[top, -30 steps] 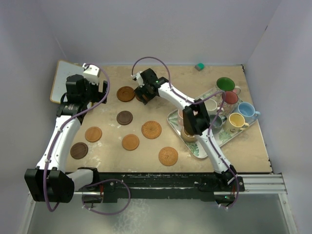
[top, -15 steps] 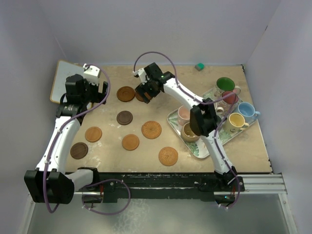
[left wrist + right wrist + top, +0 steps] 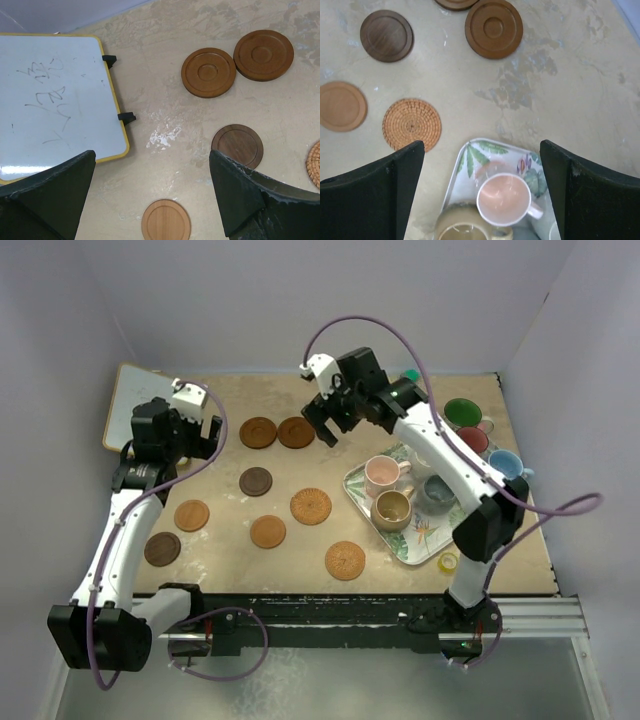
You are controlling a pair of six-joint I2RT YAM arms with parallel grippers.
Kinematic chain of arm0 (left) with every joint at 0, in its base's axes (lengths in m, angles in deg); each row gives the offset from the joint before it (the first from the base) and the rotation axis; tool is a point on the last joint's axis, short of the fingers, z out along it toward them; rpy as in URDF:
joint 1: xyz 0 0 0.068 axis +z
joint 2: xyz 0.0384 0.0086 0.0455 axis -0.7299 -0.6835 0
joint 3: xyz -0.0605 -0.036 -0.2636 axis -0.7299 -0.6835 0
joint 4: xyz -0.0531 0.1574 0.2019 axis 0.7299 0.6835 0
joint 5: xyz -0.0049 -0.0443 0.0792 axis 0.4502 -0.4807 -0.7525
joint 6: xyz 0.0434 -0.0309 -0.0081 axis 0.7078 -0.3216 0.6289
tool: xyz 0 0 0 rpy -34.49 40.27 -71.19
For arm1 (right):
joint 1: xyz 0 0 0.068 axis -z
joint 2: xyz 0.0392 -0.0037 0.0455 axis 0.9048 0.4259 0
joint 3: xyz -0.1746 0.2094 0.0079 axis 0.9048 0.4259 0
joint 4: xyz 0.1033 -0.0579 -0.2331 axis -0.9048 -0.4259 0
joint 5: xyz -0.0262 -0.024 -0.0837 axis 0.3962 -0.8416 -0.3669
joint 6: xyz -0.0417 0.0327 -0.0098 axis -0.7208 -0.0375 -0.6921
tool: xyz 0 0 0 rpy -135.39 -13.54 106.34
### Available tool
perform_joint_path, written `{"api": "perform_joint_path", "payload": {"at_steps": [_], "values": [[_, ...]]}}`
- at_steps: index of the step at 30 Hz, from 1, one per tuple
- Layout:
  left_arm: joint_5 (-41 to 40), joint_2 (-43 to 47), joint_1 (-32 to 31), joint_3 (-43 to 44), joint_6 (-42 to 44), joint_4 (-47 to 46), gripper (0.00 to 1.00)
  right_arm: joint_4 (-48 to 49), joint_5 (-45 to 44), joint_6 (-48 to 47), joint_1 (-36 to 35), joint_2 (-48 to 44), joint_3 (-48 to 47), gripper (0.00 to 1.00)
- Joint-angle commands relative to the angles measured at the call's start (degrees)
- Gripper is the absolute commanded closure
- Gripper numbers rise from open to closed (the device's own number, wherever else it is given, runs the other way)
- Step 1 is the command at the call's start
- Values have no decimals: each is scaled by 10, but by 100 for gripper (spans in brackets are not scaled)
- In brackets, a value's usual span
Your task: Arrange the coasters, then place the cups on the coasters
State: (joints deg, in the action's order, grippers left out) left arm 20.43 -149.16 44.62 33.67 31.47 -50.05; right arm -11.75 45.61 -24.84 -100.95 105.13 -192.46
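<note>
Eight round coasters lie on the tan tabletop. Two brown ones sit side by side at the back, and a woven one lies mid-table. Both grippers hang above the table with nothing between their fingers. My right gripper stands open just right of the second brown coaster, with the pink cup and tan cup below it. My left gripper is open above a light coaster and a dark one. Green, red and light blue cups stand at the right.
The leaf-patterned tray holds the pink, tan and grey cups. A yellow-framed whiteboard lies at the back left. A small yellow tape roll sits near the tray's front corner. A green block lies by the back wall.
My right gripper has let go of the brown coaster beside the other one, opened wider, and risen to the right. The left arm has hardly moved.
</note>
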Motion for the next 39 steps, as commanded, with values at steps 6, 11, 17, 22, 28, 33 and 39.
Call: {"api": "perform_joint_path", "payload": {"at_steps": [6,11,17,22,28,33,39], "values": [[24,23,4,-24,23,3,8,6,-16,1,28,-202,194,0],[44,41,4,-38,46,30,8,29,-6,-3,56,-305,295,0],[91,61,4,-56,92,74,10,54,25,-10,102,-408,381,0],[122,85,4,-78,127,111,10,86,71,-6,154,-469,432,0],[136,95,3,-89,181,164,10,100,104,-7,188,-486,460,0],[125,76,4,-96,220,225,10,113,113,-13,189,-506,486,0],[75,22,4,-100,219,254,12,107,147,-14,189,-512,486,0]]}}
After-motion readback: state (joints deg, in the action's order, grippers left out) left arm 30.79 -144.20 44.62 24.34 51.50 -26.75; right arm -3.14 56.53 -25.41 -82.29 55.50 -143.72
